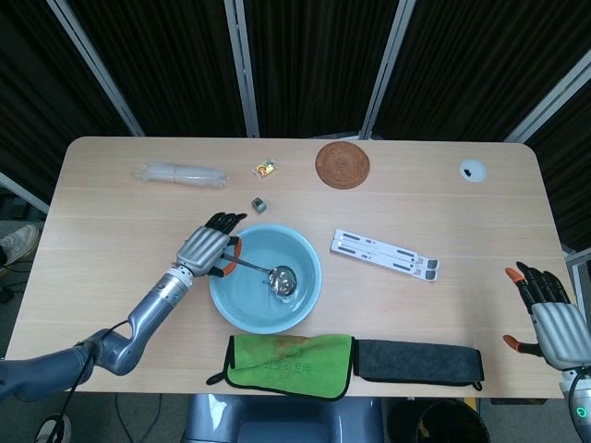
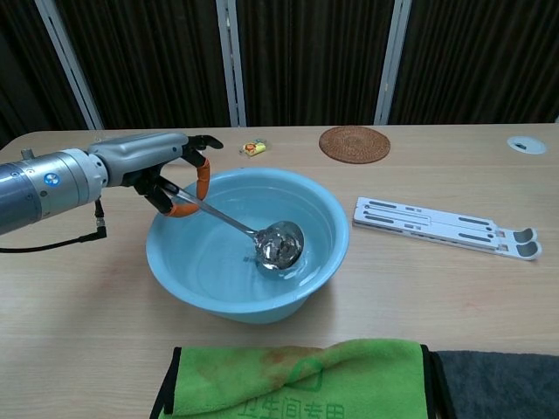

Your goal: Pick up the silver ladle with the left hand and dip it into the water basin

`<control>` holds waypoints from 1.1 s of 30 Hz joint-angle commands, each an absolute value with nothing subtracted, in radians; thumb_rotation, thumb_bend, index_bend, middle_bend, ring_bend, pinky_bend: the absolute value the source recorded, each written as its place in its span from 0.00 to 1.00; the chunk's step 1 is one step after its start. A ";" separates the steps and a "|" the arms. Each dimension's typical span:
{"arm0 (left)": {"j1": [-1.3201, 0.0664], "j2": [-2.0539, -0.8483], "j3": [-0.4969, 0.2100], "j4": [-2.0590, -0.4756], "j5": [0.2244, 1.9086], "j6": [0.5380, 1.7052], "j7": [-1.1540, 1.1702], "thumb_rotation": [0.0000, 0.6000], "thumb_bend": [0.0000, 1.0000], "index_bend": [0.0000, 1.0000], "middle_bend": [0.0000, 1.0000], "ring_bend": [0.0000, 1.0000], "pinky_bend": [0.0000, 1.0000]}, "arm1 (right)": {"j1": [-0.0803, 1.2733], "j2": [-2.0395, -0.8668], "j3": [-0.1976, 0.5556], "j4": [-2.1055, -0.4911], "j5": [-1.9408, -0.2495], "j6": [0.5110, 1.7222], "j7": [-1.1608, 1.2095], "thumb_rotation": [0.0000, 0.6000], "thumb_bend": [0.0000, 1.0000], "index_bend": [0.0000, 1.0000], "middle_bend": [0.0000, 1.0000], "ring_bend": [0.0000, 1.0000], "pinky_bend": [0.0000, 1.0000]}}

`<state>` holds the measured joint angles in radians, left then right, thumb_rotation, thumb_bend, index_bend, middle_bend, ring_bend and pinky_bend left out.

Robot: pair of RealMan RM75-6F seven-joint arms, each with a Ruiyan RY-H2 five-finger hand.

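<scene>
Left robot hand over basin rim, grasping silver ladle, bowl dipped; right robot hand released, well apart.

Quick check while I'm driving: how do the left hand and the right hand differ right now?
The left hand grips the silver ladle by its handle, fingers curled; the right hand holds nothing, fingers apart. The left hand hangs at the rim of the blue basin, bowl of the ladle down in the water; the right hand sits off by the table's far right edge, away from everything. Both have grey backs, dark fingers and orange thumb pads.
</scene>
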<state>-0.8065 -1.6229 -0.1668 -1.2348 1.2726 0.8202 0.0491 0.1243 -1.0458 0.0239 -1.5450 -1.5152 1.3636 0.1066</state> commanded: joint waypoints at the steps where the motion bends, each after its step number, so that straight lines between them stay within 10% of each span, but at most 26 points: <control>1: -0.801 -1.586 -0.154 -1.277 1.245 0.793 0.065 1.00 0.44 0.66 0.00 0.00 0.00 | 0.122 -1.045 0.022 -1.546 -1.518 1.368 0.107 1.00 0.02 0.06 0.00 0.00 0.00; 33: -0.767 -1.261 -0.155 -1.679 1.098 0.709 -0.018 1.00 0.44 0.66 0.00 0.00 0.00 | 0.086 -1.062 0.010 -1.548 -1.560 1.451 0.064 1.00 0.02 0.06 0.00 0.00 0.00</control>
